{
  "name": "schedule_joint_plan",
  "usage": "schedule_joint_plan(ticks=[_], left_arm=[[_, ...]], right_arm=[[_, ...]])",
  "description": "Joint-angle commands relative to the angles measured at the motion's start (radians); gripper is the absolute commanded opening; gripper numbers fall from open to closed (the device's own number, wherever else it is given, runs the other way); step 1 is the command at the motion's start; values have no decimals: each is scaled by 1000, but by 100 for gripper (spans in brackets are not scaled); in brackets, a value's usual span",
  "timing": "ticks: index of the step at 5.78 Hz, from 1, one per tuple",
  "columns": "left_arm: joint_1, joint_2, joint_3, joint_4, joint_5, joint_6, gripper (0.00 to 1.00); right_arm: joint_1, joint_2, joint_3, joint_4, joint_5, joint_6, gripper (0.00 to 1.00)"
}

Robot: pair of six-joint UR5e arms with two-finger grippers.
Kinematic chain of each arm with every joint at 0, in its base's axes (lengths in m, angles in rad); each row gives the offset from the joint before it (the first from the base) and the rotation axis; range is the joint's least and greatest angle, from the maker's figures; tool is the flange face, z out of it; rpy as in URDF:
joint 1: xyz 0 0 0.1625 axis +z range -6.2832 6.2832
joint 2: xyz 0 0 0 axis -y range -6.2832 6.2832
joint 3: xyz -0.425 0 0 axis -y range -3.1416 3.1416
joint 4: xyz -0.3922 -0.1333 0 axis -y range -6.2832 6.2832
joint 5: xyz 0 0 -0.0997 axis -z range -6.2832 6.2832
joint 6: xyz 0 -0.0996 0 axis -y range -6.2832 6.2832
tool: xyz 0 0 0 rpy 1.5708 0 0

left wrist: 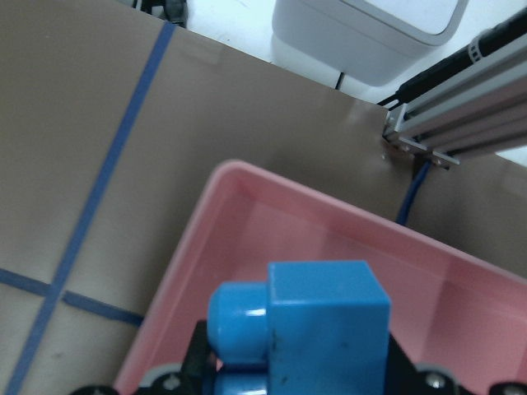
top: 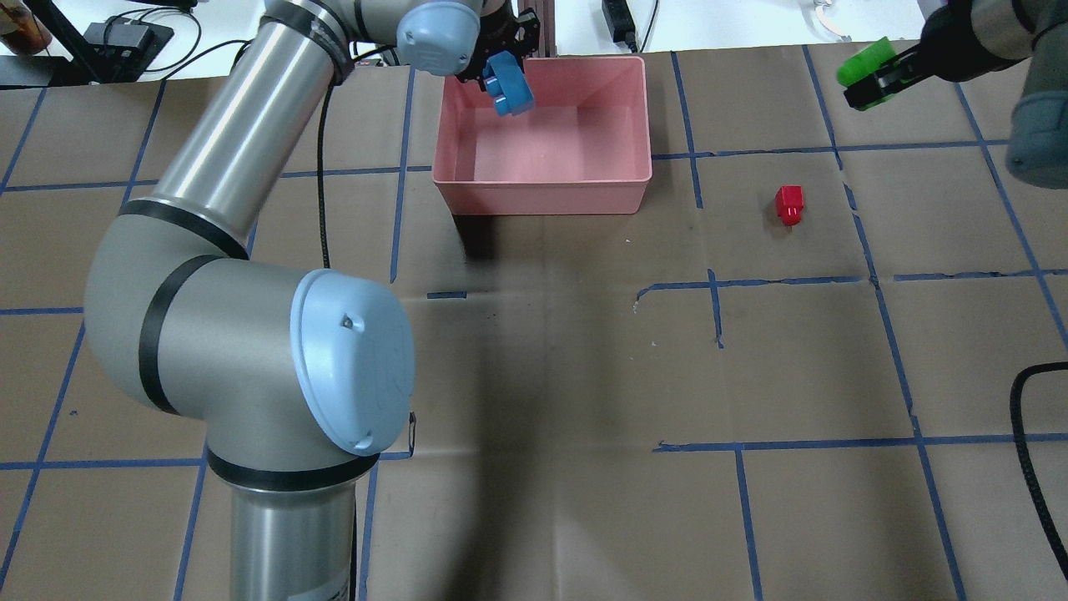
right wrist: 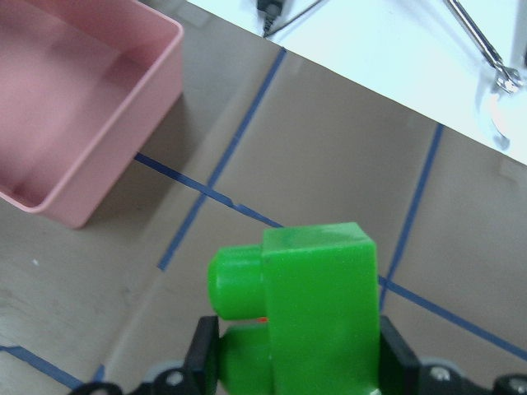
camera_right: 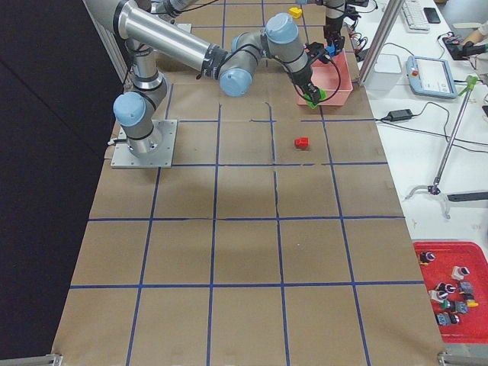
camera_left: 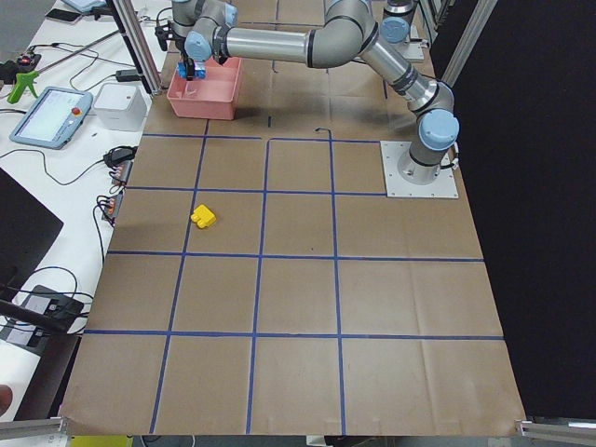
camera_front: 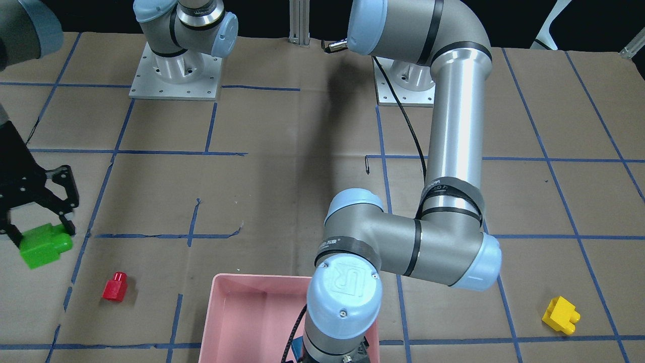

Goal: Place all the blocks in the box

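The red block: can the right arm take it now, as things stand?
Probably not yet. The red block lies in the open near the right gripper, with nothing around it, but that gripper is shut on the green block and must release it first.

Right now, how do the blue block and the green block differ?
The blue block is in the left tool; the green block is in the right tool. The blue block hangs over a corner of the box; the green block hangs over table outside it. Both are studded bricks, clamped and lifted.
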Motion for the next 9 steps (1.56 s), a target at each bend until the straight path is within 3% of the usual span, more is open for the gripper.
schedule_joint_plan(ticks=[1, 5, 7, 8, 9], left_arm=[[7, 27, -39, -1, 26, -1, 98], [205, 340, -229, -200, 17, 274, 99], [402, 446, -333, -219, 9, 620, 99], [499, 449, -344, -219, -32, 793, 99], [606, 445, -344, -219, -40, 1012, 99]], right_arm=[[107, 54, -51, -7, 127, 27, 2], [269, 217, -261, -19, 123, 163, 2], [351, 397, -458, -19, 111, 190, 3], [379, 457, -505, -19, 108, 204, 3], [392, 475, -505, -19, 108, 205, 12]])
